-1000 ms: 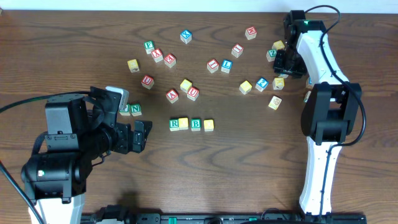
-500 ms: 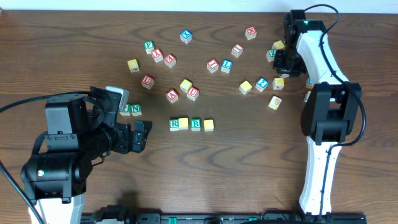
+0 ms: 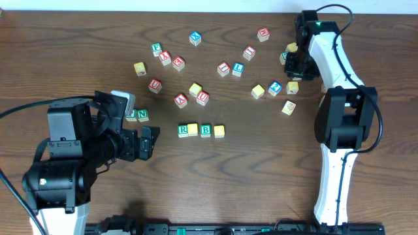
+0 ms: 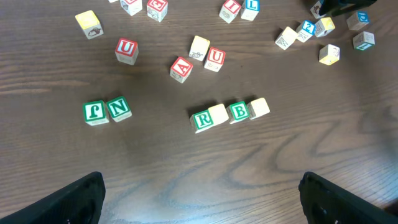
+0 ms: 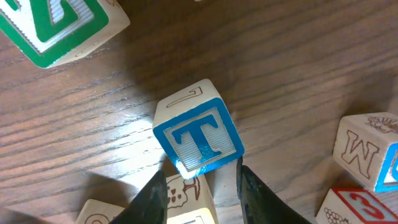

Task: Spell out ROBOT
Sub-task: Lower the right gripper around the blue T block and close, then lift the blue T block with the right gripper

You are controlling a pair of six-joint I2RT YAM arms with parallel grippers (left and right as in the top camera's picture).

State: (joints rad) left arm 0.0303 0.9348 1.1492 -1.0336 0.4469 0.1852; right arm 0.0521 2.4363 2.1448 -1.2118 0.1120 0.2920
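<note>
Right gripper (image 5: 201,174) at T block (image 5: 199,138), not gripping it

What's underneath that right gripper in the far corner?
A blue T block lies at the tips of the right gripper. A picture block sits between its fingers, which partly cover it.

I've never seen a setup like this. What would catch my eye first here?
Probably the neat row of four blocks in the middle of the wooden table, showing R, a yellow one, B, a yellow one, with scattered letter blocks beyond it. Then the right wrist view, where a blue T block looms large, right at the tips of the right gripper.
</note>
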